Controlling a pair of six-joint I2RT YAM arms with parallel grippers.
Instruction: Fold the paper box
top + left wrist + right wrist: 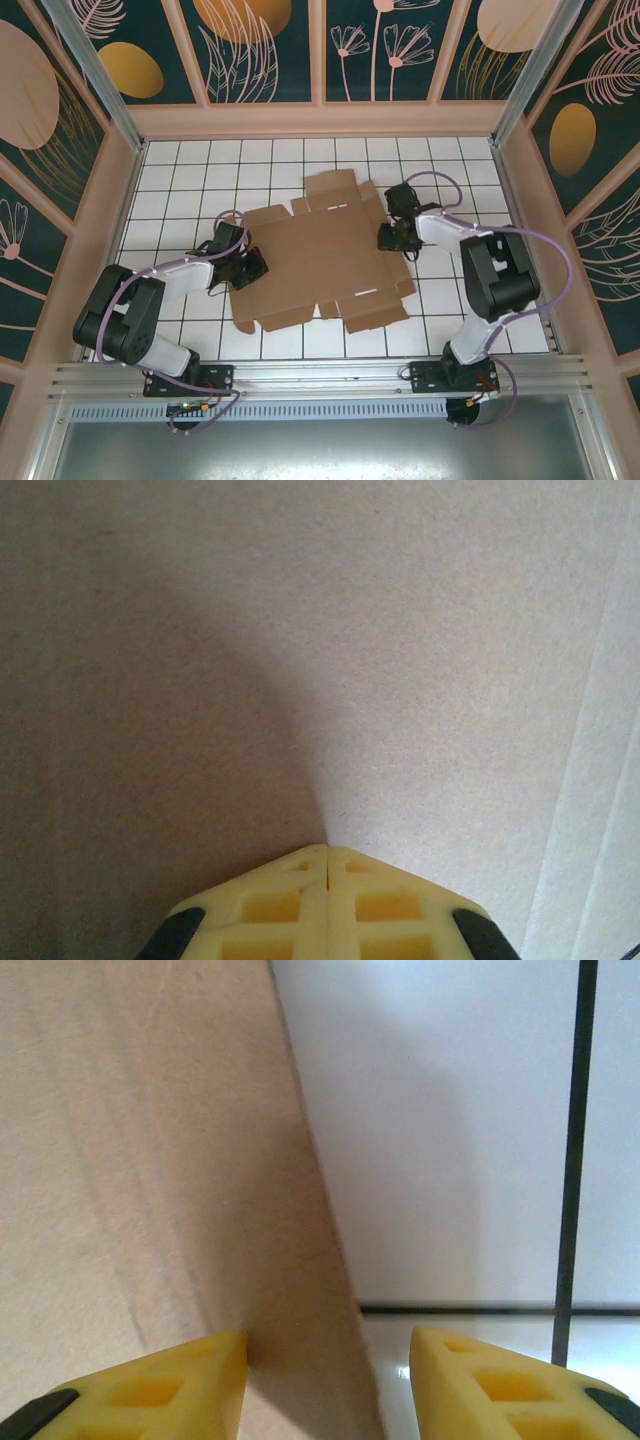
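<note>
**Technician:** State of the left gripper point(327, 852)?

**Inspector:** Its two yellow fingers are pressed together with their tips touching. The left wrist view does not show whether any cardboard is pinched between them. Directly ahead of the tips lies the paper box point(350, 660), a plain brown cardboard sheet, with a paler band running down its right side.

**Technician:** And the right gripper point(328, 1340)?

**Inspector:** It is partly open. One finger sits over the cardboard point(130, 1160) and the other over the white tiled table point(440, 1140), so the sheet's edge runs between them. A dark grid line point(572, 1160) crosses the tiles beyond.

**Technician:** Where is the paper box point(320, 250) in the top view?

**Inspector:** It lies at mid-table as a flat die-cut sheet, opened out, its panels level with the table point(180, 180) and no walls raised. Flaps point(332, 190) project along the far and near edges. Two narrow slots point(336, 206) show as pale slits. The left gripper point(250, 268) sits at the sheet's left edge and the right gripper point(388, 238) at its right edge.

**Technician:** What is obscured?

**Inspector:** Both grippers cover the sheet margin beneath them. Each wrist view crops the sheet to a small patch, and the nearest cardboard in the right wrist view is blurred.
</note>
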